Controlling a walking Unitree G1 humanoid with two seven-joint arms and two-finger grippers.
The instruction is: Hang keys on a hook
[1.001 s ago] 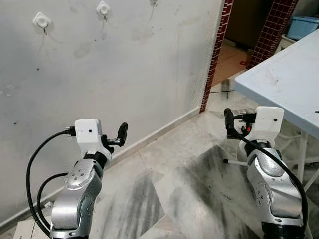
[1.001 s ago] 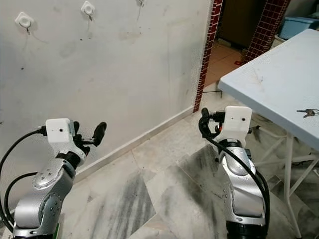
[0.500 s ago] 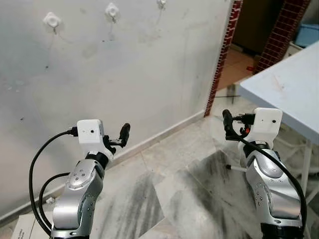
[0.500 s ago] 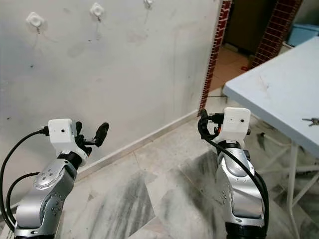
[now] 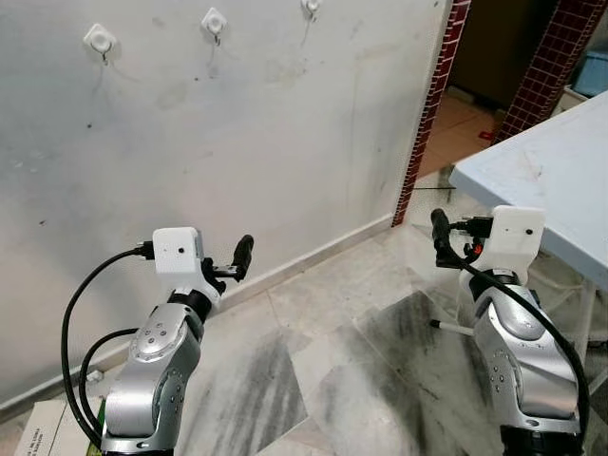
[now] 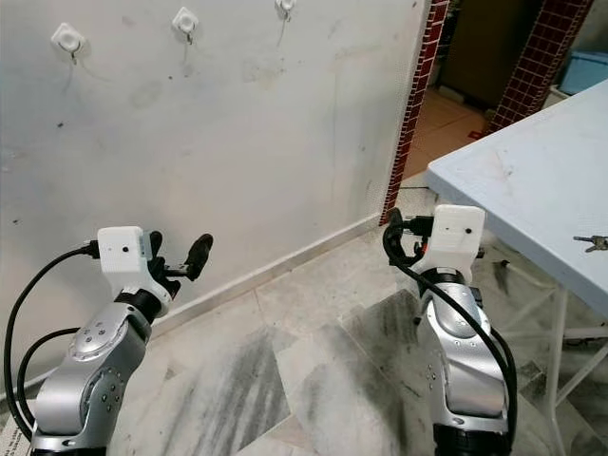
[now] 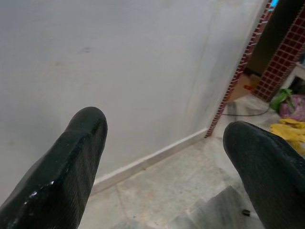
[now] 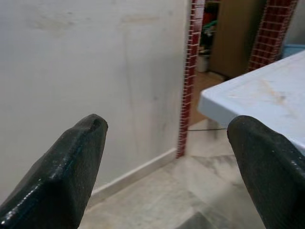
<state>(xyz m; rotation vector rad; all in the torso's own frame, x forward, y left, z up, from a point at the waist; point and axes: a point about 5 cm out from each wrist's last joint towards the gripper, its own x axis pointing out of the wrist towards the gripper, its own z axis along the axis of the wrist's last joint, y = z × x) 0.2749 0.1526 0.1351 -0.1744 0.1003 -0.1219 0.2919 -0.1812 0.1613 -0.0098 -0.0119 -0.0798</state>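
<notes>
A small bunch of keys (image 6: 591, 243) lies on the light blue table (image 6: 513, 171) at my right, near its front edge. Three white hooks are fixed high on the white wall: one at the left (image 5: 99, 40), one in the middle (image 5: 215, 19) and one further right (image 5: 311, 6). My left gripper (image 6: 178, 255) is held up in front of the wall, well below the hooks, open and empty. Beside the table's corner my right gripper (image 8: 167, 143) is also raised, open, with nothing between its fingers; the keys lie well to its right.
A doorway framed by red tiled pillars (image 5: 432, 104) opens between the wall and the table. A cardboard box (image 5: 38, 432) sits on the marble floor at the lower left. The table's thin white legs (image 6: 556, 361) stand right of my right arm.
The whole picture has shifted a little, so the camera has moved. Both arms keep the same raised pose and both grippers stay open.
</notes>
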